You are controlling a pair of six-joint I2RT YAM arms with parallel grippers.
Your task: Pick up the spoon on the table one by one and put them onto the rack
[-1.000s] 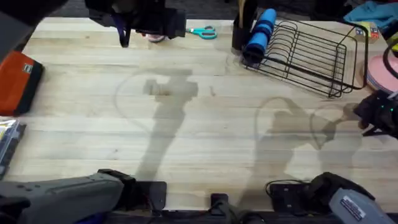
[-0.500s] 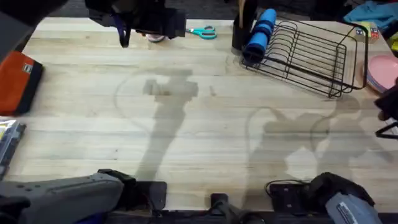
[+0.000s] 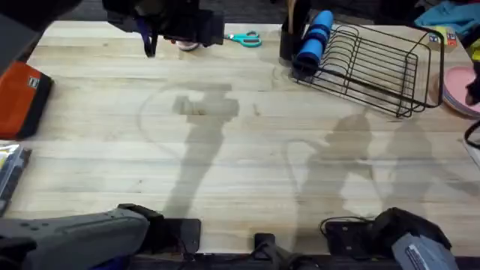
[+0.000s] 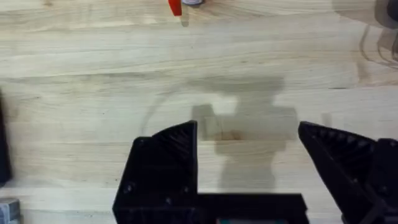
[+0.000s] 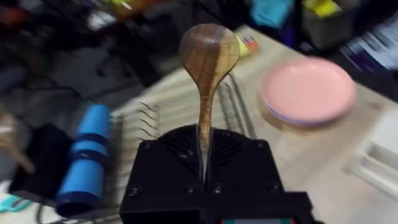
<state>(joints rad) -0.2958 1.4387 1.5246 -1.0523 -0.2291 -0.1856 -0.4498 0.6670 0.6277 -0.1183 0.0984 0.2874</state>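
Note:
My right gripper (image 5: 204, 144) is shut on the handle of a wooden spoon (image 5: 209, 50), whose oval bowl points up and away from the fingers. The right arm shows dark at the overhead view's right edge, beside the black wire rack (image 3: 382, 67). In the right wrist view the rack (image 5: 165, 118) lies beyond the spoon. A tall black utensil cup (image 3: 291, 37) stands at the rack's left end with a wooden handle sticking out of it. My left gripper (image 4: 249, 155) hangs open over bare table (image 4: 93, 93), at the top, a bit left of center, in the overhead view (image 3: 169, 30).
A blue roll (image 3: 313, 41) leans at the rack's left side. Teal-handled scissors (image 3: 244, 38) lie at the far edge. Pink plates (image 3: 456, 90) sit right of the rack. An orange box (image 3: 22, 97) rests at the left edge.
The right arm has moved from the table's right side farther right and away, mostly out of the overhead view; its shadow shifted toward the rack. The left arm has not moved.

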